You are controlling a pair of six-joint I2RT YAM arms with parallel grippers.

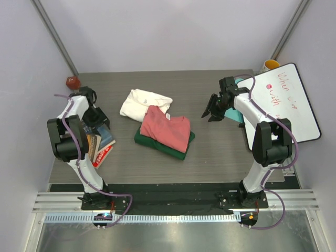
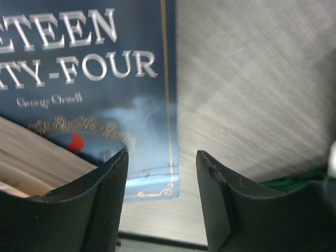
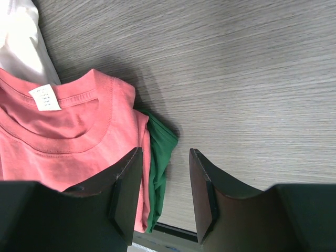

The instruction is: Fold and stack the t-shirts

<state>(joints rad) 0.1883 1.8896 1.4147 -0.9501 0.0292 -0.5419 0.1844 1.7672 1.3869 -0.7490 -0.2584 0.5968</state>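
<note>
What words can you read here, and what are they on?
"ETEEN" / "TY-FOUR", cut off: blue book.
"George Orwell": same book.
Whiteboard: red handwriting, unclear.
Label on pink shirt: too small.
Red book: blurred.

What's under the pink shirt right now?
The dark green t-shirt lies under the salmon-pink t-shirt, only its near edge and left and right ends showing. Its middle is covered, so its fold cannot be checked.

Top tee [image 1: 167,130] on bottom tee [image 1: 148,140] mid table [image 1: 220,152], third tee [image 1: 142,102] behind-L, books [image 1: 102,144] far L, whiteboard [image 1: 294,105] R
</note>
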